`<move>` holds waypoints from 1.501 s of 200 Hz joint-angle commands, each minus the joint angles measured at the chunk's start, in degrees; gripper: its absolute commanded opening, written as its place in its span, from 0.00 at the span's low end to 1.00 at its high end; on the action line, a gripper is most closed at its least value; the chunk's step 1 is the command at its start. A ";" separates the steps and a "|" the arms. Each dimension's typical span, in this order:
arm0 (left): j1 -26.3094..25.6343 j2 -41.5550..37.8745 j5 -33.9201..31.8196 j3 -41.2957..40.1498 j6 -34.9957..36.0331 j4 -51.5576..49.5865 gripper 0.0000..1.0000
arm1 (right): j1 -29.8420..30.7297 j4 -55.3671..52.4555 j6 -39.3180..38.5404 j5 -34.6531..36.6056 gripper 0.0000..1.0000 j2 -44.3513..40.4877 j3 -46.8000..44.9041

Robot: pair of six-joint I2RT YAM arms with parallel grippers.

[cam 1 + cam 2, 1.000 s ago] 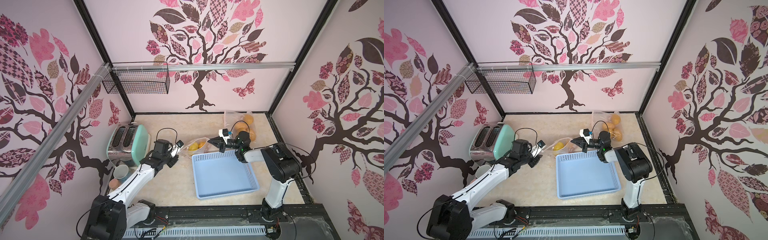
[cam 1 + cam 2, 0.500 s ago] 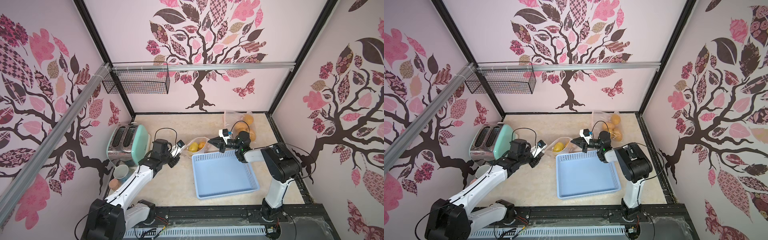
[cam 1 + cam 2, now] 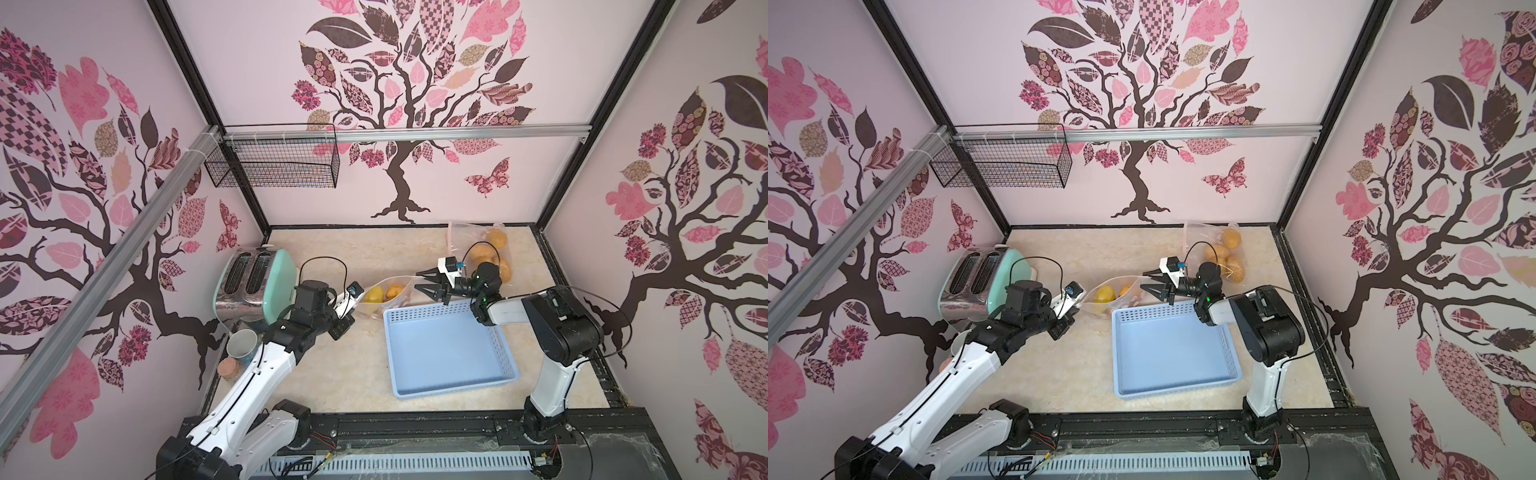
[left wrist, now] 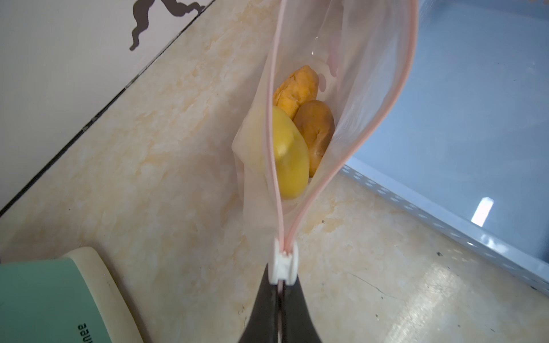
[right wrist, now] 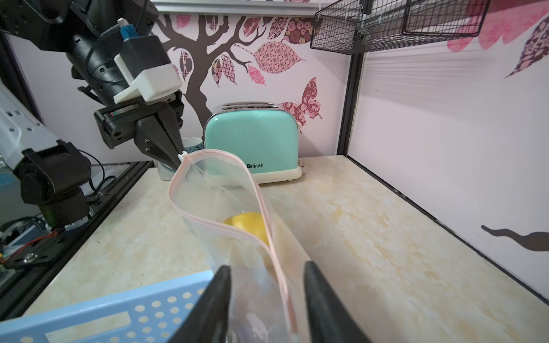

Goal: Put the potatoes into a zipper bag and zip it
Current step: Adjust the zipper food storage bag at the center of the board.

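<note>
Between the mint toaster (image 3: 266, 286) and the blue basket (image 3: 451, 357), on the tabletop (image 3: 340, 374), sits the zipper bag (image 4: 365, 98), its mouth gaping. Through the left wrist camera I count three potatoes (image 4: 315, 130) inside it: one smooth and yellow, one orange, one brown, bunched together low in the bag. My left gripper (image 4: 280, 286) has its jaws pinched tight on the bag's pink seal strip, right behind the white slider (image 4: 283, 261). The slider sits at that end of the track, and the two lips part beyond it. My right gripper (image 5: 266, 265) is at the bag's opposite end, near the basket's far rim. Its jaws stand apart with the bag's end between them, and I cannot tell whether either jaw touches the plastic. Toward the back right corner I see a second clear bag (image 3: 465, 235) with more potatoes in it, just behind the right wrist. A mug (image 3: 243, 347) stands beside the toaster, near the left arm.
</note>
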 commanded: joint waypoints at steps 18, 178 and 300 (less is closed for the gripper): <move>-0.75 -0.27 -1.49 15.14 -2.46 -23.81 0.00 | -0.41 0.75 3.61 0.98 0.73 -6.72 -0.66; -4.00 0.31 2.31 20.94 -6.35 -31.46 0.00 | 22.66 -5.17 2.76 -9.14 0.56 1.34 17.22; -4.18 0.48 2.94 20.64 -5.43 -30.95 0.00 | 28.17 -18.87 -10.92 -6.09 0.32 9.67 25.69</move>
